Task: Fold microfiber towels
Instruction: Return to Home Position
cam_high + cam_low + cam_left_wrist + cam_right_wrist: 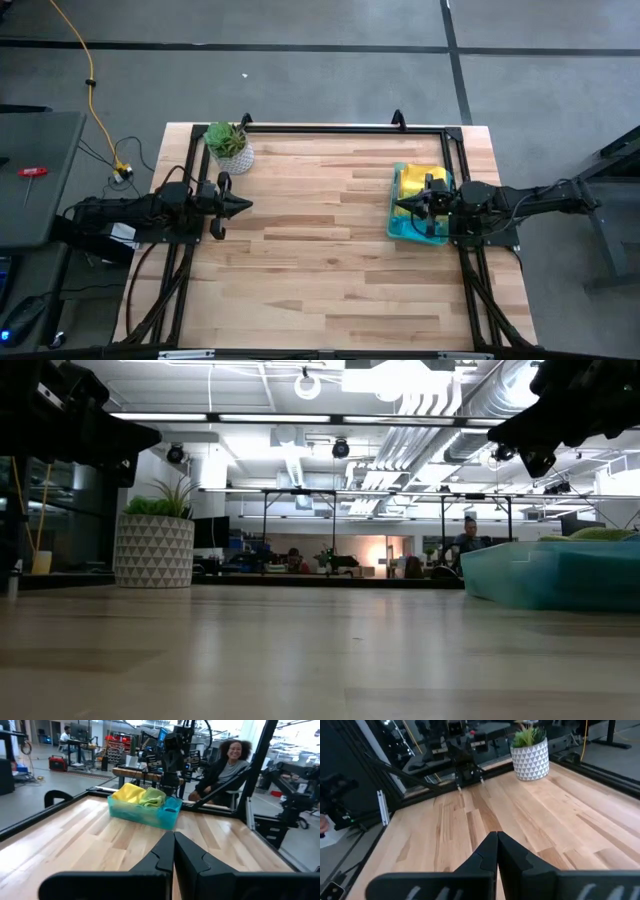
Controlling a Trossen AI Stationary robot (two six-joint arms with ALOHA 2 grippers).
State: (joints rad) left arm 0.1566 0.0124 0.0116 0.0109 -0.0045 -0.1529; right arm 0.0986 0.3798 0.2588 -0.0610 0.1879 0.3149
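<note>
Wooden table [330, 270], towels [415, 178] in bin [398, 229] beneath right gripper [401, 206], left gripper [245, 206] far off, jaws pressed together.

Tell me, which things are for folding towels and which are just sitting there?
For the job: yellow towel and green towel, lying in the bin; left gripper, shut, over the table; right gripper, shut, over the bin.
Just sitting there: plant, on the table by the left gripper; a person seated beyond the table.

arms [150, 210]: black, segmented, bulky joints | left hand [243, 205], right hand [400, 207]: black, two tapered fingers [162, 854]
</note>
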